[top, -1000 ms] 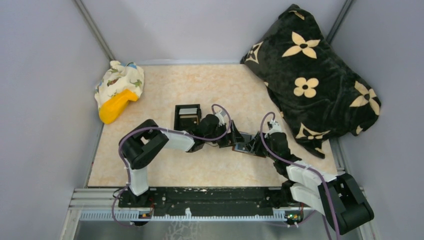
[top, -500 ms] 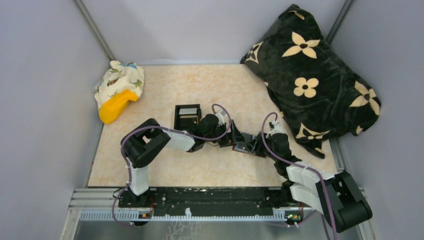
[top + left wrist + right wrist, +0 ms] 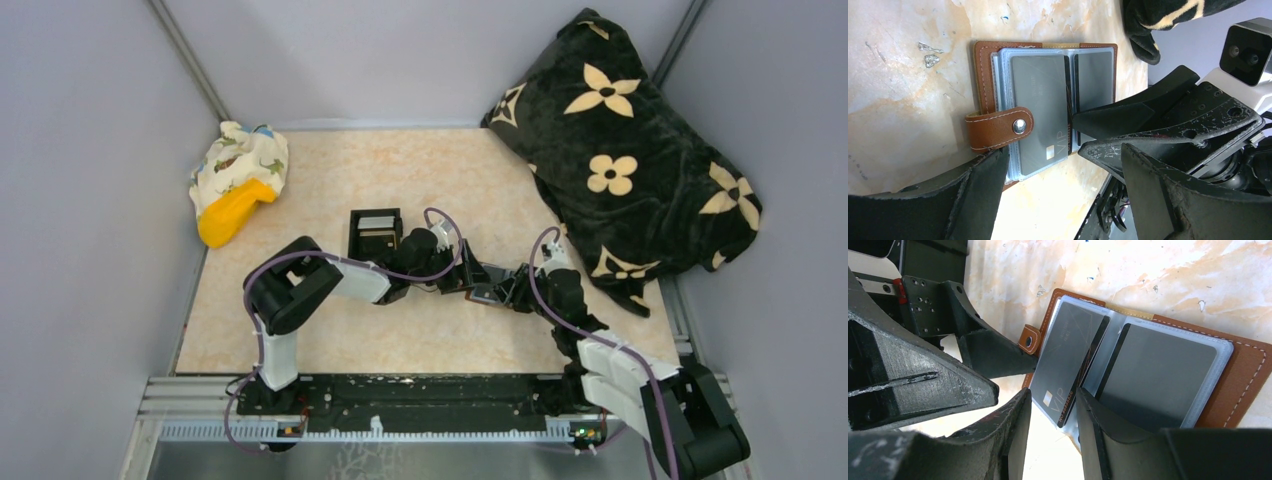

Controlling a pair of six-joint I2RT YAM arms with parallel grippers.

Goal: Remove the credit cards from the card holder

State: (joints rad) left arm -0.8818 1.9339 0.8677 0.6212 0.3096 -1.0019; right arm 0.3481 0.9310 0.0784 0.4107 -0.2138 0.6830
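The card holder (image 3: 490, 293) lies open on the marbled table between my two grippers. In the left wrist view it is reddish-brown leather (image 3: 985, 70) with a snap tab (image 3: 998, 129) folded over clear sleeves that hold dark grey cards (image 3: 1040, 100). My left gripper (image 3: 1063, 160) is open, one finger against the holder's edge beside the tab. My right gripper (image 3: 1050, 412) is open, its two fingers either side of the corner of the grey VIP card (image 3: 1068, 365). A second grey card (image 3: 1163, 375) sits in the other sleeve.
A black blanket with cream flowers (image 3: 630, 150) fills the back right, its edge close to the holder (image 3: 1168, 15). A white patterned cloth with a yellow object (image 3: 238, 180) lies at the back left. A small black tray (image 3: 375, 232) stands behind the left gripper.
The right arm's elbow has swung down and to the right, and its gripper has risen slightly. The left arm has barely moved.
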